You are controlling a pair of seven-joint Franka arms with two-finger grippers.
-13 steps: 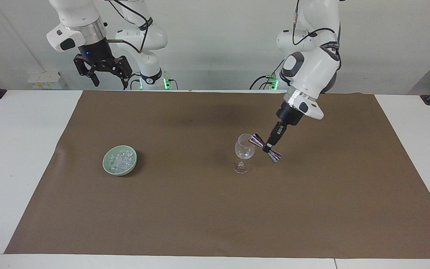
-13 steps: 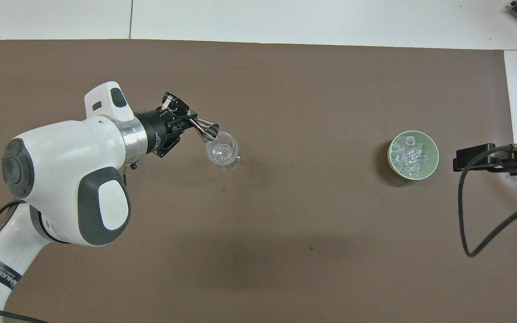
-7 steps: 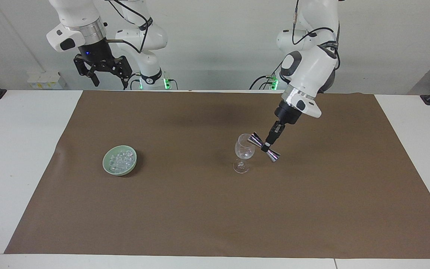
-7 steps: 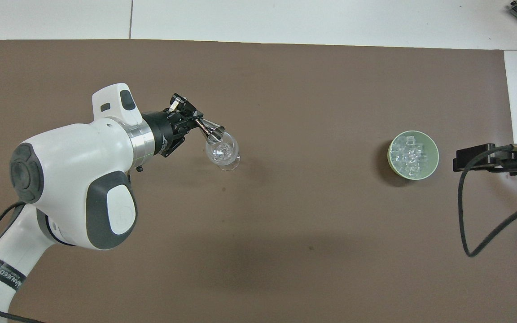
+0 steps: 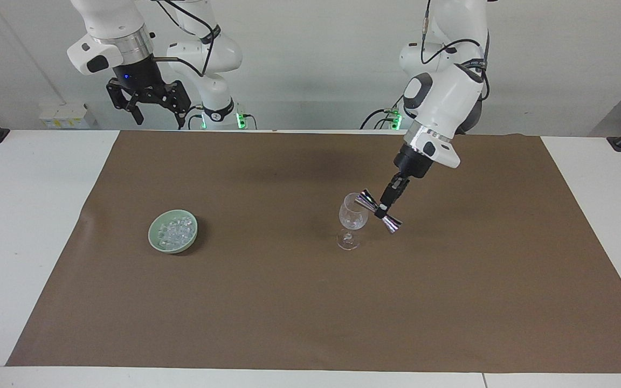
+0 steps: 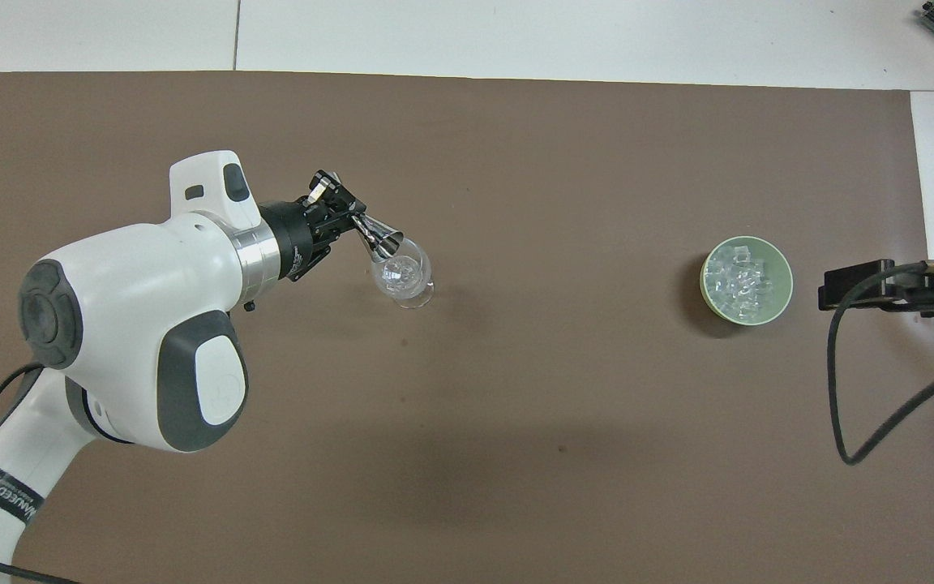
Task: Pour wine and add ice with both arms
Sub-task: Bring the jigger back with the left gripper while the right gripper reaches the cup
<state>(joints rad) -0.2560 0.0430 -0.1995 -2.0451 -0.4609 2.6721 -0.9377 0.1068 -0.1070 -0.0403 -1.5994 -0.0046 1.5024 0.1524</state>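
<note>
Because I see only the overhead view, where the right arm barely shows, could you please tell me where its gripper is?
Observer: The right gripper hangs high over the mat, near the bowl, waiting, with its fingers open and empty.
Operator: Thank you. Is the jigger touching the glass?
Observer: The jigger is tilted, with one mouth at the rim of the glass. I cannot tell whether they touch.
Operator: And how is the jigger held?
Observer: The left gripper has its fingers shut on the jigger's narrow waist, and the second cone sticks out away from the glass.
</note>
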